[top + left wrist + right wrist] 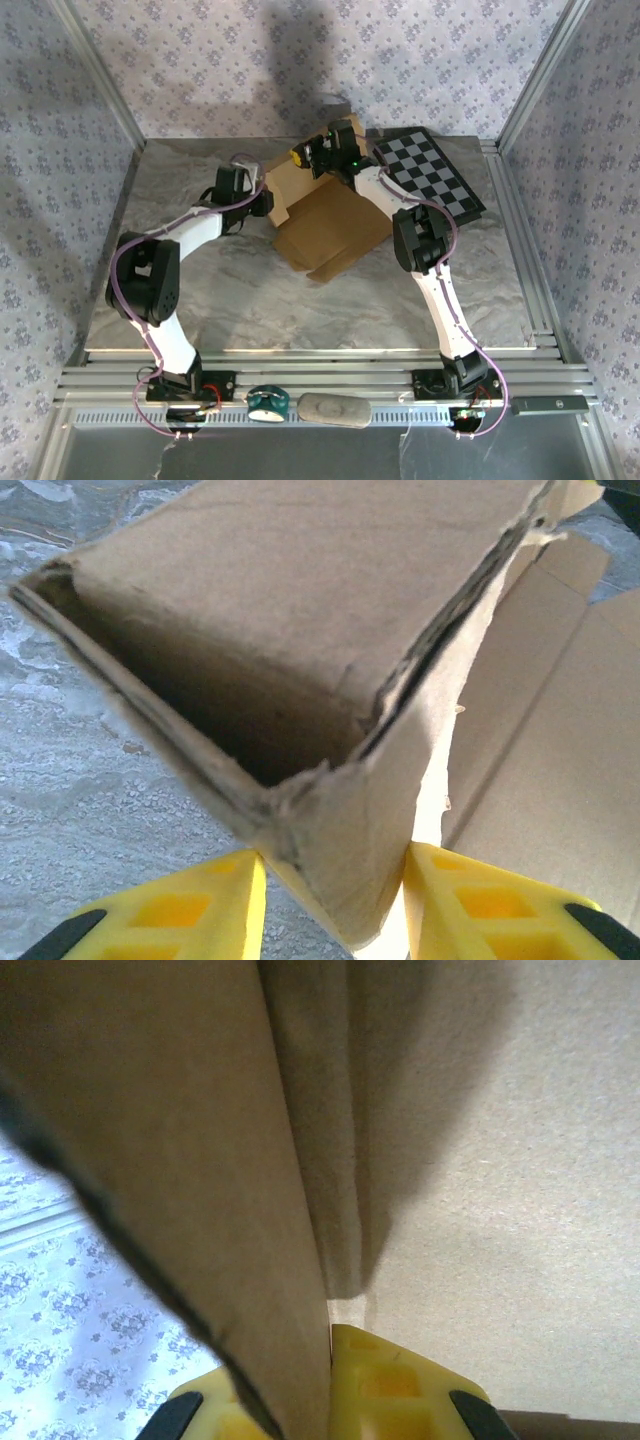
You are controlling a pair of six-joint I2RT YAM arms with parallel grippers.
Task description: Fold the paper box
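Observation:
The paper box (335, 230) is a brown cardboard sheet, partly folded, lying mid-table with its rear panel raised. My left gripper (268, 200) is at its left side. In the left wrist view the left gripper (335, 865) has a folded double-wall corner of the box (300, 650) between its yellow fingers (200, 905), which touch it on both sides. My right gripper (312, 158) is at the box's raised back edge. In the right wrist view the right gripper (325, 1360) is shut on a thin upright flap (200, 1160), with more cardboard filling the right.
A black-and-grey checkerboard panel (432, 172) lies at the back right, just beyond the right arm. The marbled table top (200, 300) is bare in front of the box. A teal object (268, 403) and a grey oval (334, 409) rest on the front rail.

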